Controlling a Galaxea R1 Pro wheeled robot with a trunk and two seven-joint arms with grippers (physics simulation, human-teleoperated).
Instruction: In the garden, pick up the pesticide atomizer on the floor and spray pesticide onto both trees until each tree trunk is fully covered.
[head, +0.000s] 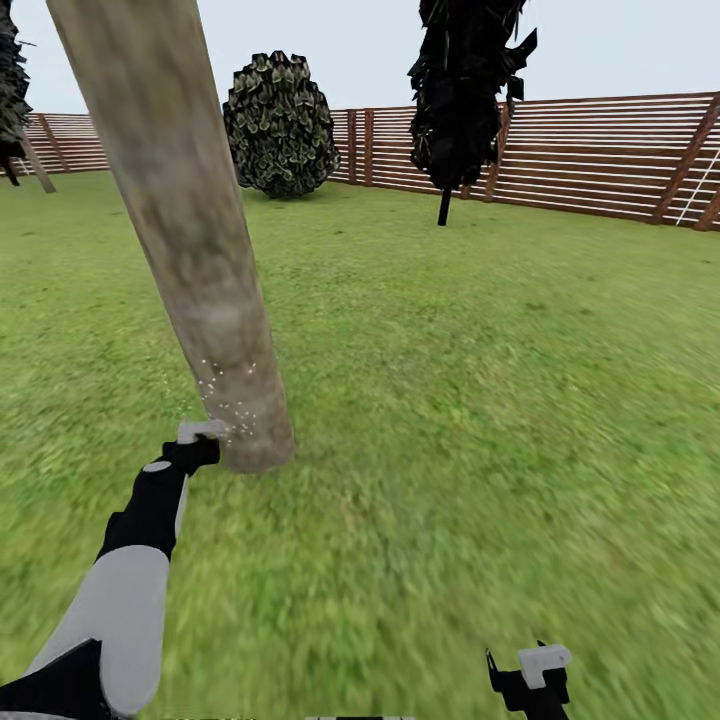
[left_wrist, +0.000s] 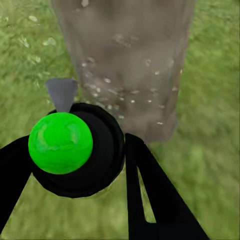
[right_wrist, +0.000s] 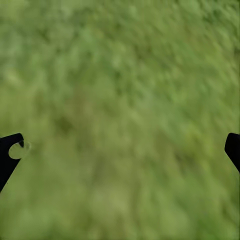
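Grass lawn (head: 450, 400); left pincer (left_wrist: 75, 150) clamped on atomizer (left_wrist: 61, 142), nozzle near tree trunk (head: 190, 250).

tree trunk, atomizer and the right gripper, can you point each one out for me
tree trunk (head: 190, 250), head view, middle of the bare grey-brown column.
pesticide atomizer (left_wrist: 60, 143), left wrist view, its round green top, held between the left gripper's fingers.
right gripper (right_wrist: 120, 150), right wrist view, gap midway between its two spread black fingertips.

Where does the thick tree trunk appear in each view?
Head view: the tree trunk leans from top left down to the lawn.
Left wrist view: it stands just beyond the atomizer.
Right wrist view: not in it.
Shared landmark: the lawn.
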